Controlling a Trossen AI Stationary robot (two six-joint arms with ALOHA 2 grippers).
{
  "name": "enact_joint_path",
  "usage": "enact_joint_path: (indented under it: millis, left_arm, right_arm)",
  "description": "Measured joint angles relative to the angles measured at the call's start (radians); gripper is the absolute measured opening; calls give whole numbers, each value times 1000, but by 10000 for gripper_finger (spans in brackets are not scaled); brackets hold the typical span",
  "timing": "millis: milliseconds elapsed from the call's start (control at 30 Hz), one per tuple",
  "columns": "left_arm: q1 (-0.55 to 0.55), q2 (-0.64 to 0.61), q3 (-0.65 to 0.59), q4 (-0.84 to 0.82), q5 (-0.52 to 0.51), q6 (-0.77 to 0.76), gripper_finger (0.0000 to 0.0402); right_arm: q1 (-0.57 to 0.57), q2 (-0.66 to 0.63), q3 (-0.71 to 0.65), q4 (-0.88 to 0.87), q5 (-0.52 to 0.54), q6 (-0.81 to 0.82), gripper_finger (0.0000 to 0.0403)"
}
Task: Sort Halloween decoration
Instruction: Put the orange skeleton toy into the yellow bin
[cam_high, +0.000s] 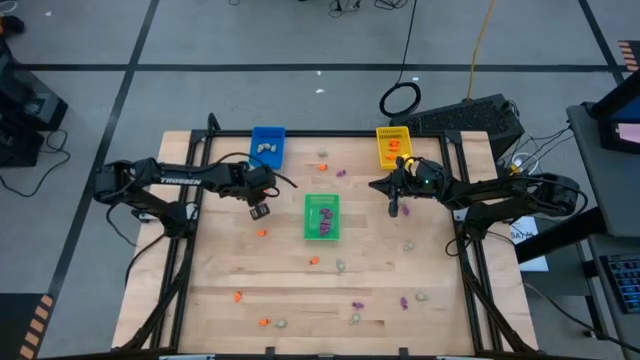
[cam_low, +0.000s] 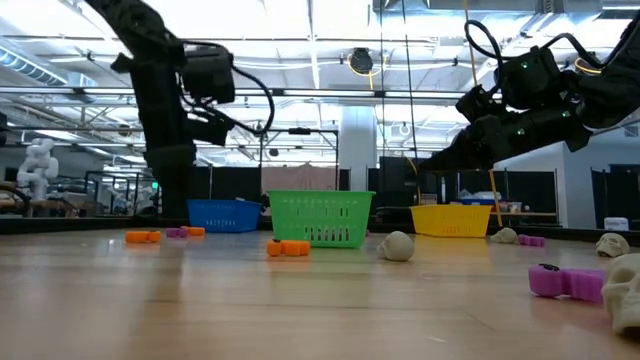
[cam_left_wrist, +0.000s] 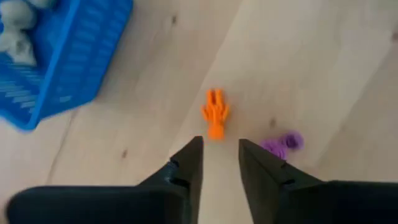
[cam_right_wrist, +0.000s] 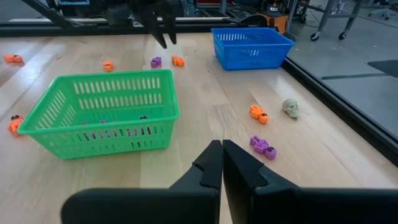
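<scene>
Left claw (cam_left_wrist: 216, 163): fingers apart, empty, above small orange plastic trinket (cam_left_wrist: 215, 113) (a purple one lies beside).
Right claw (cam_right_wrist: 222, 163): fingers together, holding nothing, at 3 o'clock of green plastic basket tray (cam_right_wrist: 99, 112).

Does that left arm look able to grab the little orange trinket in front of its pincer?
Probably yes. The left pincer hangs above the orange trinket, fingers parted. The purple trinket lies apart, and the blue tray sits off to one side.
</scene>
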Motion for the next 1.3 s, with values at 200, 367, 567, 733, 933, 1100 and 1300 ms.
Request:
enact_joint_path:
  millis: [200,367,567,733,933,1100,1300]
  left_arm:
    - [59,0,-66,121,93,43,129]
    - [101,0,-100,140,93,43,118]
    - [107,0,-141,254,110,101,94]
    - [107,0,-172,301,136,119,90]
    - [108,-2,-192,312,139,126,90]
    - [108,-3,-214,322,146,140,59]
    - [107,-4,-217,351,144,143,12]
  right_arm:
    - [0,0,0,0,0,3,0]
    - [0,0,0,0,0,3,0]
    - [0,0,0,1,0,3,0]
    - [0,0,0,1,0,3,0]
    - [0,0,0,2,0,4,0]
    - [0,0,0,4,0,4,0]
    - [0,0,0,4,0,4,0]
